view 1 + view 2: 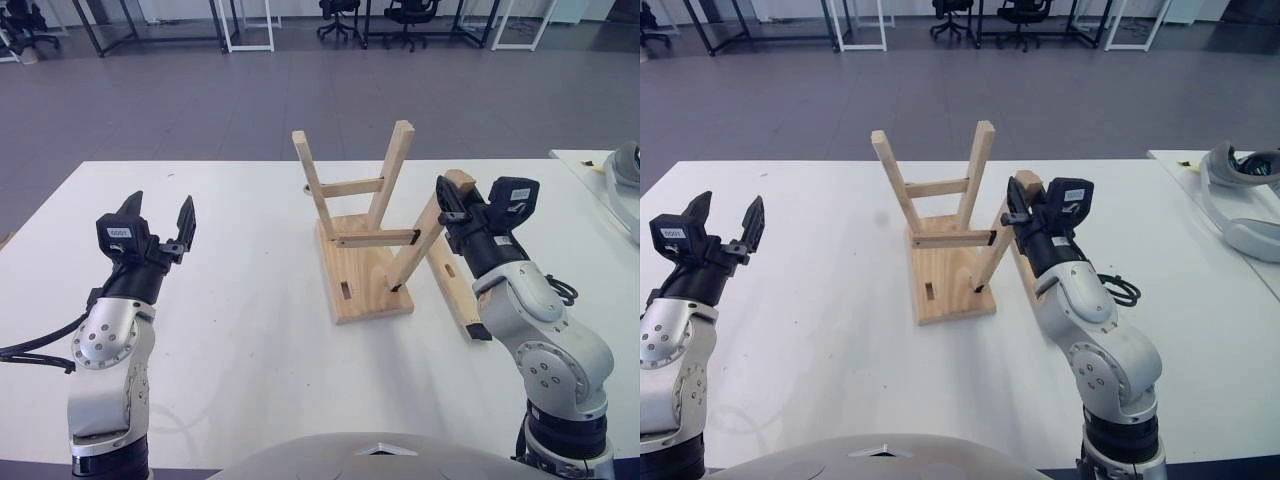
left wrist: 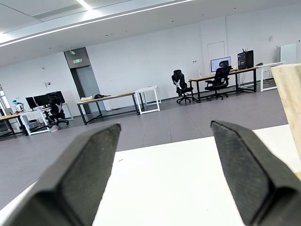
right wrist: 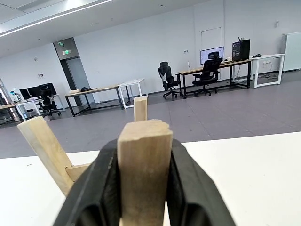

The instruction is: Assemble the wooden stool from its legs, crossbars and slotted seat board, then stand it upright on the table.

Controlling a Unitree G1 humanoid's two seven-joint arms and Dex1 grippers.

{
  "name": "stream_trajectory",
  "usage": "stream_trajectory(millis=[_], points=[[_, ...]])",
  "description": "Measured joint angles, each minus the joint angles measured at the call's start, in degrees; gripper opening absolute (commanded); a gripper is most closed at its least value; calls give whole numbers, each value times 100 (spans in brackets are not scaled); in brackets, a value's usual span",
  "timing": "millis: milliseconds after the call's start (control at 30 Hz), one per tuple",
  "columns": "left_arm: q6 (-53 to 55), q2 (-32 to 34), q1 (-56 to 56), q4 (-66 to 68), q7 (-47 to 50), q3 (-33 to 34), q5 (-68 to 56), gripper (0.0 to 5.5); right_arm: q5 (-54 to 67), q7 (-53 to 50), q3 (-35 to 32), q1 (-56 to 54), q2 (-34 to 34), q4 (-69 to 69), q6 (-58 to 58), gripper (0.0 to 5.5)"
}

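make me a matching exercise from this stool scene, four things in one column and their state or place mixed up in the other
Things
1. left gripper
2. right gripper
3. seat board
4. loose leg

States or places
A. flat on the table, slotted face up
B. open, holding nothing
C. lying on the table beside the board, on the robot's right
D. shut on the slanting leg

Pairs: 1-B, 2-D, 3-A, 4-C
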Motion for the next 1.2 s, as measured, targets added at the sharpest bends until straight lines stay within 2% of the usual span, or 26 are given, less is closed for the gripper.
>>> stream_trajectory(millis=[167, 600, 633, 733, 933, 1100, 1200], points=[[0, 3, -1, 0, 5, -65, 113, 354, -492, 841, 109, 169, -366, 263, -504, 106], [1, 2, -3, -2, 7, -207, 218, 354, -936, 1278, 258, 888, -359, 256, -1594, 108], [1, 2, -4, -1, 10, -211, 224, 354, -937, 1287, 257, 889, -357, 272, -1619, 147], [0, 4, -33, -1, 26, -253, 290, 354, -1166, 1462, 263, 1296, -352, 871, -1416, 206], [0, 3, -95, 47, 33, -303, 384, 354, -1178, 1494, -235, 949, -97, 899, -1456, 313], [-15, -3, -111, 55, 36, -307, 392, 354, -912, 1734, -364, 602, -20, 788, -1253, 316], [-29, -44, -115, 57, 42, -327, 403, 354, -524, 1978, -909, -683, -388, 902, -1076, 316]])
